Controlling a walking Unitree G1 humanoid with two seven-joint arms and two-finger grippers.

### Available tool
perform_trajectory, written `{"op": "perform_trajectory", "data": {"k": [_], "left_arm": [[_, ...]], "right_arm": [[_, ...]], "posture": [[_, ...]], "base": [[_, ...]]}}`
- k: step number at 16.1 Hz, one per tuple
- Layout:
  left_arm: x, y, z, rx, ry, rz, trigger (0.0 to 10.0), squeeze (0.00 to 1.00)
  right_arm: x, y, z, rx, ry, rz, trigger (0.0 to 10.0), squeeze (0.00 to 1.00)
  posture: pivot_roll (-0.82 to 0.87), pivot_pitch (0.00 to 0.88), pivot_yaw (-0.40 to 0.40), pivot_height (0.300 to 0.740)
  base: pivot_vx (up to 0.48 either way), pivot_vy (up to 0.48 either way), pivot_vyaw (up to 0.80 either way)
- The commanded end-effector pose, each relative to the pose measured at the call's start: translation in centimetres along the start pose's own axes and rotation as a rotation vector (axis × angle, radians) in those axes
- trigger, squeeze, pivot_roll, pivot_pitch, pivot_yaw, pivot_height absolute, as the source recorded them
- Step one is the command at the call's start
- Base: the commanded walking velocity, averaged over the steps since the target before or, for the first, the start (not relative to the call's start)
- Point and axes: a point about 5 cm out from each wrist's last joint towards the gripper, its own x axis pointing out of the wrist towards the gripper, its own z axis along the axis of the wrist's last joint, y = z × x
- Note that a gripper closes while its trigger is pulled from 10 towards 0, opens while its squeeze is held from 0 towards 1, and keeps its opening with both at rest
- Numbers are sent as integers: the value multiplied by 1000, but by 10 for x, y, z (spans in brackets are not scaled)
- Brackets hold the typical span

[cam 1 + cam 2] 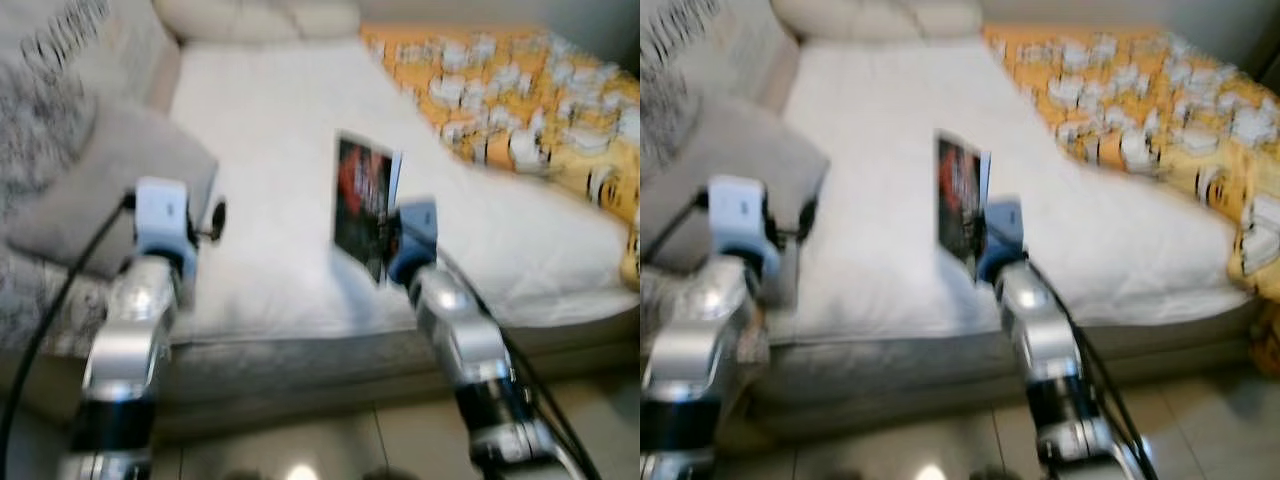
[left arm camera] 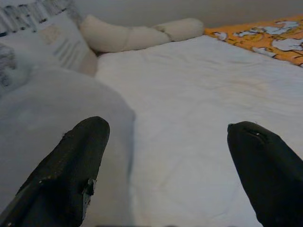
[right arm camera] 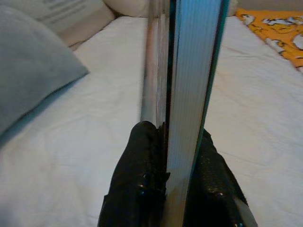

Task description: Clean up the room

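book (image 1: 362, 205) first: it is pinched upright in the right gripper (image 3: 177, 161), held above the near part of the white bed (image 1: 270, 150), with its dark red-and-black cover facing the robot's left. in the right wrist view the two black fingers (image 3: 137, 184) are pressed against either face of it near its lower edge, and the pale page block runs straight away from the camera between them. so the book's long axis stands close to vertical, thin edge toward the robot, top pointing up and slightly toward the head of the bed.

as a guess from its look, it is a slim paperback: light, fairly stiff across the covers, but glossy enough to slip, and held this low it could tip or swing about the grip (the pages seem a little fanned at the top, though the blur makes that hard to be sure of). a hold nearer the middle of the spine side would likely steady it.

the left gripper (image 2: 165, 156) hovers with its fingers spread wide and nothing between them, over the edge of the bed just beside a grey pillow (image 1: 120, 180). an orange patterned blanket (image 1: 520, 90) lies on the far right of the bed, well apart from the book.
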Motion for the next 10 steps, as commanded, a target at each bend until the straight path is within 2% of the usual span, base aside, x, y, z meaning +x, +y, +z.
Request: {"op": "perform_trajectory", "data": {"k": [1,3,6,10], "left_arm": [[1,-6,2,-6,-7,-23,10000,0],[1,-5,1,-14,-4,-22,10000,0],[1,-5,1,-20,-3,-21,10000,0],[1,-5,1,-15,-6,-23,10000,0]], "right_arm": [[-2,-11,13,-9,-54,-32,10000,0],[-1,-9,14,-28,-57,-13,10000,0],[-1,-10,14,-27,-55,-17,10000,0],[-2,-10,12,-9,-56,-20,10000,0]], "posture": [[1,0,-35,740],[1,0,-35,740],[2,0,-35,740],[3,0,-35,740]], "base": [[334,0,0],[337,0,0],[340,0,794],[338,0,0]]}}
